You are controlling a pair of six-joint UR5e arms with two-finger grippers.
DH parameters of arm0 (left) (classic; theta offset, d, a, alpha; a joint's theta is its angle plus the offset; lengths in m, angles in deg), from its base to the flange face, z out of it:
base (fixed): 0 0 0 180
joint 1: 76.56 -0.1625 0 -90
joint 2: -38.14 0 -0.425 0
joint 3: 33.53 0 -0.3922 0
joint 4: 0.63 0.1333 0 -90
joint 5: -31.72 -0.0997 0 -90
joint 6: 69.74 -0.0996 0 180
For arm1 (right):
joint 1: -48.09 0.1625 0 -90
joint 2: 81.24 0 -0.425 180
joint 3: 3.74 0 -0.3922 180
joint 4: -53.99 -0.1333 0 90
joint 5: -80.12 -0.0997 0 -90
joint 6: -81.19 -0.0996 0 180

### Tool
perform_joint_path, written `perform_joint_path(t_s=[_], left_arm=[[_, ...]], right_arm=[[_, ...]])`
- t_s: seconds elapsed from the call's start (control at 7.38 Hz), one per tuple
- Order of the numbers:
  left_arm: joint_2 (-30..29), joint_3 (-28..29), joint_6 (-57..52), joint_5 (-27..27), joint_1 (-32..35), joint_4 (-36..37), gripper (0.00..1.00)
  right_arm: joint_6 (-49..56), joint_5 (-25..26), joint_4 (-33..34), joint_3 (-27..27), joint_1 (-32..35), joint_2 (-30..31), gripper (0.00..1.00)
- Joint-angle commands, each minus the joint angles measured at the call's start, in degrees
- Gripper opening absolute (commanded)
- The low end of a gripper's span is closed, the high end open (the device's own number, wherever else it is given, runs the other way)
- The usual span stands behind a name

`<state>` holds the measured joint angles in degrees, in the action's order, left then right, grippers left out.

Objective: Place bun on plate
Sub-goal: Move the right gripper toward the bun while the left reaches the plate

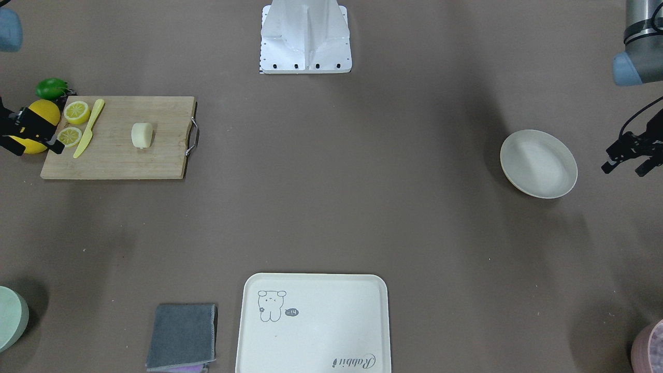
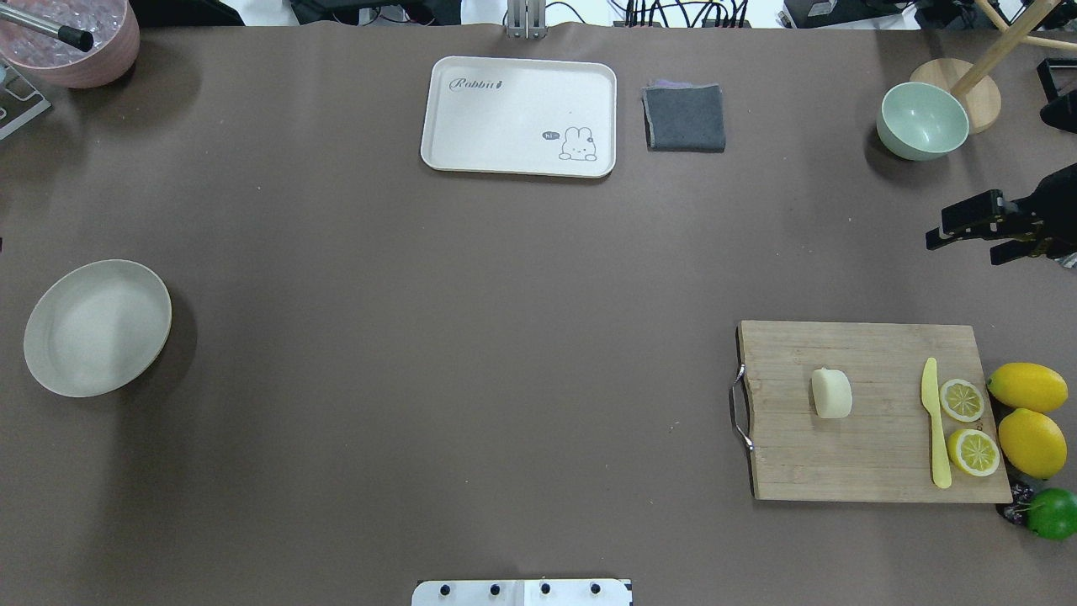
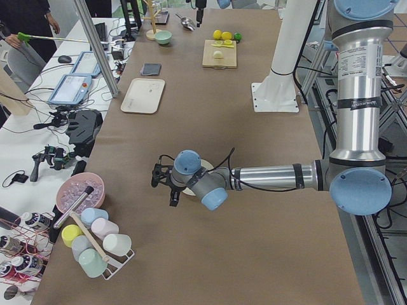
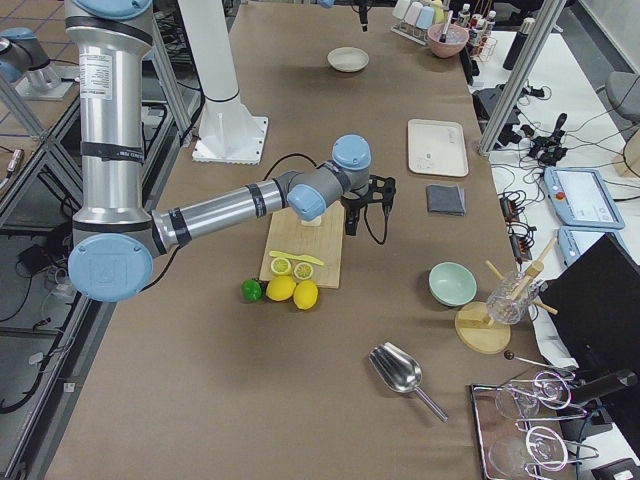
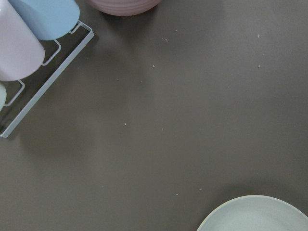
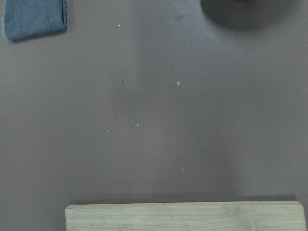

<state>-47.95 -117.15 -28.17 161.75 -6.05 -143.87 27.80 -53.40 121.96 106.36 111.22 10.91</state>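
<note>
Bun: where is it?
You have it lying loose on the cutting board, in the half nearer the board's metal handle. It is well apart from the yellow knife and the lemon slices at the board's other end.

Which arm?
Take the right one. Your right end effector hangs over bare worktop just beyond the board's far long edge, off the knife end. Its wrist camera catches only that edge, not the bun. Your left end effector is far off past the board's handle end, beside the plate.

Which way from the end effector?
From the right one, the bun lies back toward the robot's base and along the board toward the handle. You would cross the far edge and shift handle-ward to come over it.

Its long axis?
It runs across the board, parallel to the handle and the knife. I judge you want the fingers closing along the board's length, over the bun's narrower width.

End effector state?
Both stand with fingers spread wide and nothing between them.

And after the grasp?
The plate is empty and sits well beyond the board's handle end, so expect a long carry or a hand-over. The bun looks soft, so squeeze lightly.
</note>
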Motion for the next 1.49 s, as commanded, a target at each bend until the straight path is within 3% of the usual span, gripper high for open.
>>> perform_joint_path(t_s=[0.0, 0.41, 0.54, 0.68, 0.81, 1.36], left_arm=[[0.22, 1.44, 5.86, -0.21, -3.96, -4.92, 0.97], [1.27, 4.52, 7.29, -2.76, -9.50, -11.26, 0.95], [1.97, 4.53, 6.94, -2.76, -9.86, -11.36, 0.71], [2.24, 4.61, 6.85, -2.76, -10.03, -11.36, 0.26], [2.24, 4.70, 6.77, -2.67, -10.04, -11.53, 0.00], [1.98, 4.53, 6.94, -1.89, -10.04, -11.27, 0.00]], right_arm=[[-3.03, 4.66, -0.12, 0.72, -5.62, 0.04, 1.00], [-3.65, 7.58, 0.14, 0.63, -10.21, 0.13, 1.00], [-3.74, 7.58, 0.23, 0.72, -10.56, 0.13, 1.00], [-3.74, 7.58, 0.23, 0.81, -10.74, 0.13, 1.00], [-3.74, 7.58, 0.32, 1.07, -11.09, 0.13, 1.00], [-4.62, 7.49, 0.32, 2.04, -11.62, -0.04, 1.00]])
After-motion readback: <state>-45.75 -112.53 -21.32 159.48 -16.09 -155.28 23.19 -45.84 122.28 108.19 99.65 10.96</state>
